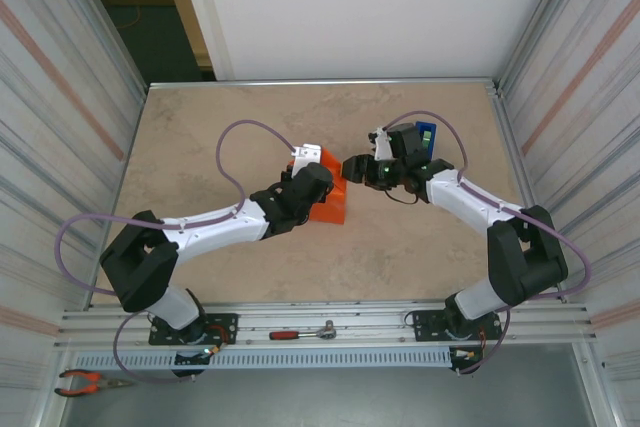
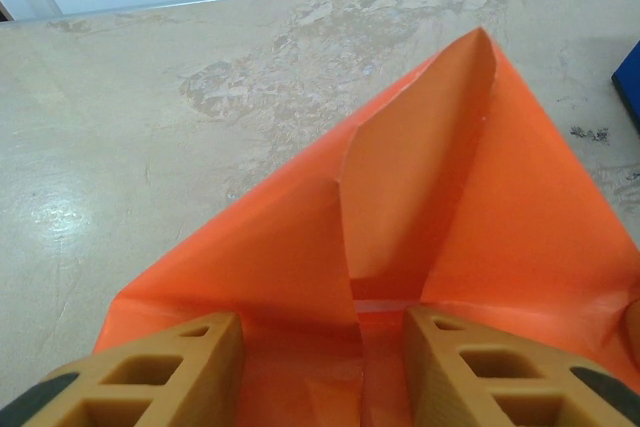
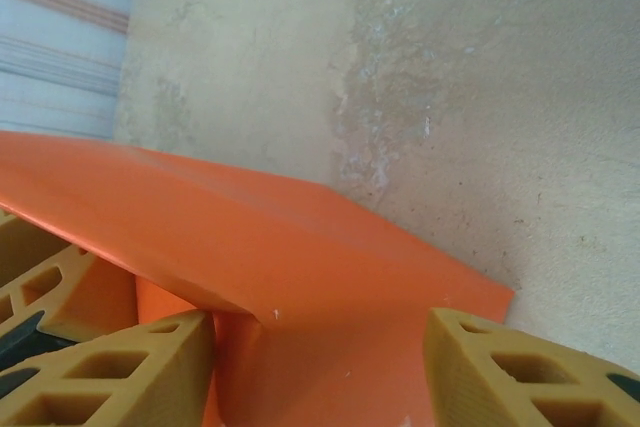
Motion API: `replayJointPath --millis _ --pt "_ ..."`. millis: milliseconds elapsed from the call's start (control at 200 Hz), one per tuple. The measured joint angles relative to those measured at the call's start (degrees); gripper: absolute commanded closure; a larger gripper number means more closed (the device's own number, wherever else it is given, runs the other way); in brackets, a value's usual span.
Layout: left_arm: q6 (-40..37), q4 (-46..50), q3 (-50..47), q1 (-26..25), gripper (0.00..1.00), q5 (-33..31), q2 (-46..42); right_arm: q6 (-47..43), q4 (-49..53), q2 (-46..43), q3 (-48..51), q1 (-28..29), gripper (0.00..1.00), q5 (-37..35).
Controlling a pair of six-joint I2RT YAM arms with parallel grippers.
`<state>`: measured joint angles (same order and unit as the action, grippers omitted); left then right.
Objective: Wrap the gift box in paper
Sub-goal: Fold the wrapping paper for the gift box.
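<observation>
Open orange paper bag — peak of its rim points to the back of the table

Fig. legend. An orange paper bag stands mid-table; no bare side of the gift box is visible. The bag is open, w/ one free edge running away from the L claw and a small pale strip (tape, prob.) beside that edge. Left gripper (image 2: 325,372) is at the bag's open rim. Its fingers are spread part-way, tips on the paper either side of the edge, w/ nothing seen pinched between them, so it doesn't read as a grip. Right gripper (image 3: 320,372) is just beside the bag's far-right corner in the top view. Its jaws are part-way apart, and the orange edge lies between them w/o touching the right-hand finger.

Key relation: the bag's open, creased side is a triangle whose long axis runs away from the L claw. Its tip points to the back of the table. That puts the tip close to the R claw, and ahead of the L claw.

Judgement: R arm is the nearer one for the coming fold — take the tip and bring it back toward the L claw, along the triangle's axis, while L steadies the bag. Risk (est.): a sideways pull would skew the crease.
</observation>
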<state>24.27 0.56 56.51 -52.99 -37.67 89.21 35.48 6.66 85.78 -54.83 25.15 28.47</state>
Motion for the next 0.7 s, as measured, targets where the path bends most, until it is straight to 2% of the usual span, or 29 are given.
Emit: replayJointPath --millis 561,701 --pt "0.2 0.0 0.0 0.0 0.55 -0.1 0.0 0.0 -0.5 -0.2 0.0 1.2 0.48 -1.9" --pt "0.2 0.0 0.0 0.0 0.55 -0.1 0.0 0.7 -1.2 0.1 0.0 1.2 0.55 -1.8"
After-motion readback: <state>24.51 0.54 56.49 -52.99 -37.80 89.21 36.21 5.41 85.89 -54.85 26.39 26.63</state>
